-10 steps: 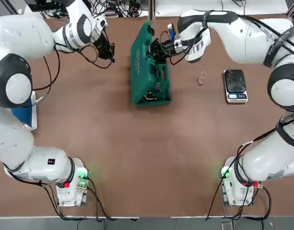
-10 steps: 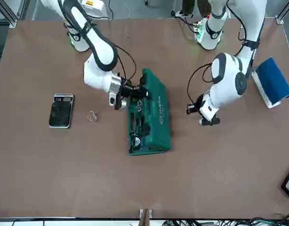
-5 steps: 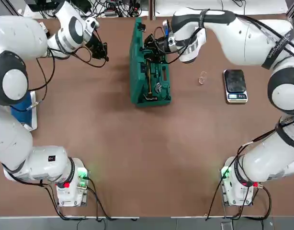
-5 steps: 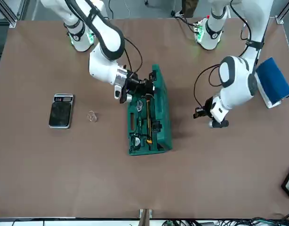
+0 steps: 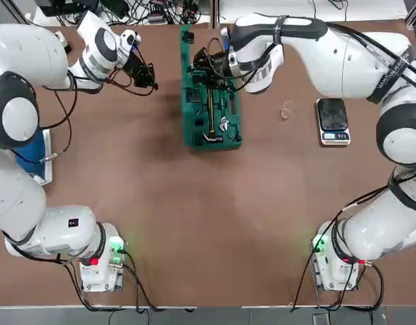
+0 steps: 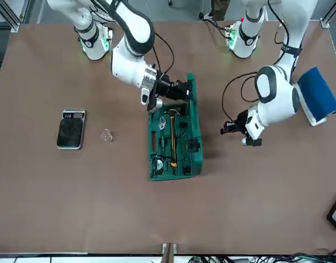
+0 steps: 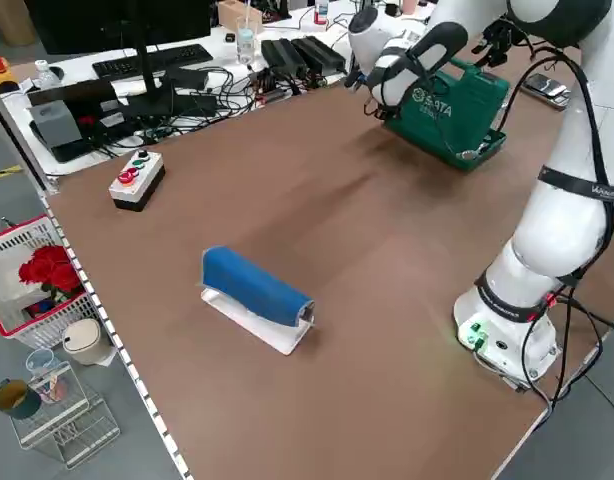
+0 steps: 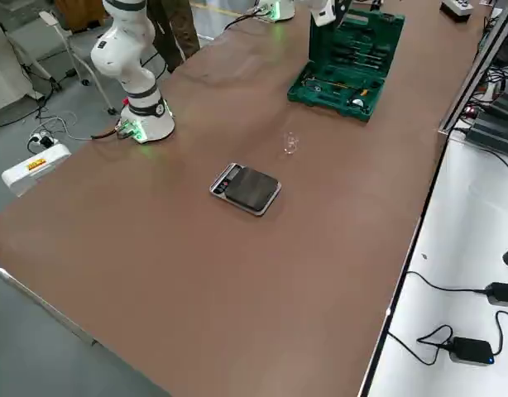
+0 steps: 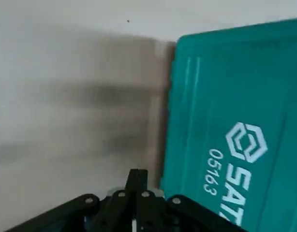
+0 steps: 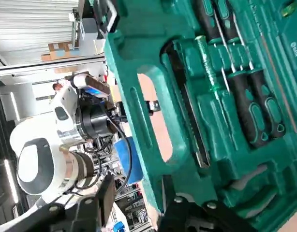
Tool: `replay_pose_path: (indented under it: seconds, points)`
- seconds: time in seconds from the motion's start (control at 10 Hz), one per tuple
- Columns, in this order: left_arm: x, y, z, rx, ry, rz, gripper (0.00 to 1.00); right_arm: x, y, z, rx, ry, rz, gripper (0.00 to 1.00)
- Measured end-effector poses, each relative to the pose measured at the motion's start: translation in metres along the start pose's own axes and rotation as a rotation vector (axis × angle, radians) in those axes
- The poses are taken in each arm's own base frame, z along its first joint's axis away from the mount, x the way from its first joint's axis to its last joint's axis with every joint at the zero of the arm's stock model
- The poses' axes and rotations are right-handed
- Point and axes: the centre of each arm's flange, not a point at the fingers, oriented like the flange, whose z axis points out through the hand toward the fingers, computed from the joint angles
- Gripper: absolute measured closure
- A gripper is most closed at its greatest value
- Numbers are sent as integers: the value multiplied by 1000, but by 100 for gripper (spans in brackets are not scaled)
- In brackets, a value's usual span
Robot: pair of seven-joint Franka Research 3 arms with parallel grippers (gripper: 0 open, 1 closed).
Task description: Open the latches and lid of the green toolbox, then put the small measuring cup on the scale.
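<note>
The green toolbox [image 5: 234, 141] [image 6: 173, 174] lies open at the table's far middle, a yellow-handled hammer [image 5: 211, 112] in its slots. The lid [image 5: 187, 95] [image 7: 452, 100] stands about upright on the box's left side. My right gripper [image 5: 202, 64] [image 10: 143, 205] is part open at the lid's upper rim beside the handle cut-out; a black latch [image 10: 109, 10] hangs on that rim. My left gripper [image 5: 151, 76] [image 6: 225, 129] is shut and empty, just left of the lid. The small measuring cup [image 5: 286, 110] [image 8: 290, 143] stands between the box and the scale [image 5: 332, 120] [image 8: 246, 188].
A blue block on a white base [image 5: 32, 152] [image 7: 255, 290] sits at the left edge. A grey box with coloured buttons [image 7: 137, 178] sits at the far left corner. Cables and keyboards line the bench behind the table.
The right gripper has swung the lid up from half-closed to upright, moving left and towards the far edge. The tools inside now show. The left gripper has shifted only slightly.
</note>
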Motion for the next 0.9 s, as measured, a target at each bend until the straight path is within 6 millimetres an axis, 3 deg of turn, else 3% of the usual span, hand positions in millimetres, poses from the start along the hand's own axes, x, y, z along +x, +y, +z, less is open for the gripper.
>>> replay_pose_path:
  seconds: [0.4, 0.7, 0.9]
  points:
    - [2, -11, -4, -68, 20, -66, 99, -12, -10, 9, 9, 5, 16, 52]
    - [2, -11, -4, -70, 20, -68, 99, -5, -19, 7, 27, 16, 24, 48]
    - [1, -11, -4, -73, 13, -68, 99, 10, -20, 1, 23, 0, -13, 29]
